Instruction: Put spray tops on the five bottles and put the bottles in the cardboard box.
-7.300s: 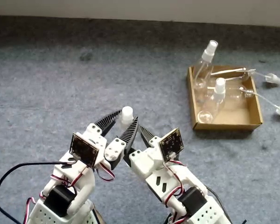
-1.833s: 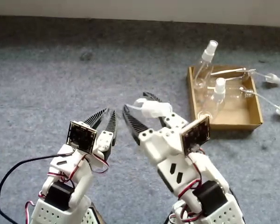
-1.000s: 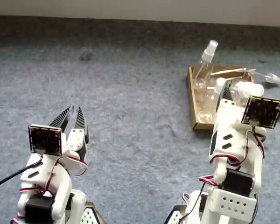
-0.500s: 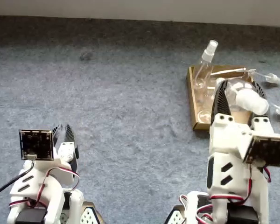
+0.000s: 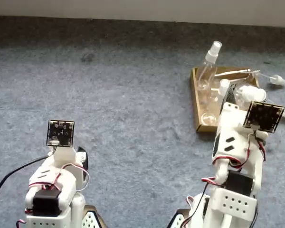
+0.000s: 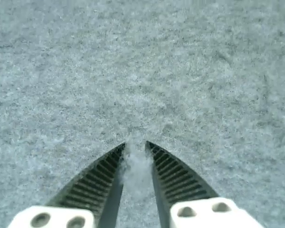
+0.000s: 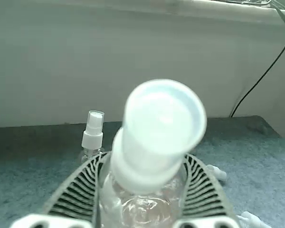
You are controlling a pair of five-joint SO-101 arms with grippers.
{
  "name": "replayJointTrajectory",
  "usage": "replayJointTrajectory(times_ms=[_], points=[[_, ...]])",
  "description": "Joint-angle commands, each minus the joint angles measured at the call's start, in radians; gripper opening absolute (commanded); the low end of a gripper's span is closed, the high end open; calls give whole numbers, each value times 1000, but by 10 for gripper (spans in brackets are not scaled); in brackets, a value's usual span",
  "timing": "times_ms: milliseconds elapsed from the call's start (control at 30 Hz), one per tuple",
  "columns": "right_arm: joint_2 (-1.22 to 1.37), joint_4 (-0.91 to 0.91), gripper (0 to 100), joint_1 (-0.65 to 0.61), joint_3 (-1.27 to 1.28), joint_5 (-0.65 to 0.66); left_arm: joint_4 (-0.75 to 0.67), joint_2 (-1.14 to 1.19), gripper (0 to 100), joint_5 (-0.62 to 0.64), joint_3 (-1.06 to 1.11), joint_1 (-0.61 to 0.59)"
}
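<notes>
Right jaws, grasping 1 bottle, have swung over the cardboard box holding 2 more bottles; left jaws slightly parted.

The right gripper clamps a clear bottle, ribbed fingers pressed to both its sides; its white spray top faces the camera; beyond this bottle is a second bottle, sprayer fitted; loose spray tops lie near on grey carpet.
</notes>
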Motion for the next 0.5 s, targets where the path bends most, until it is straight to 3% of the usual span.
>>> replayJointTrajectory(times_ms=[0, 467], points=[[104, -185, 45, 77, 21, 12, 3, -2, 9, -5, 48, -15], [604, -593, 45, 173, 36, 6, -6, -2, 7, -5, 150, -13]])
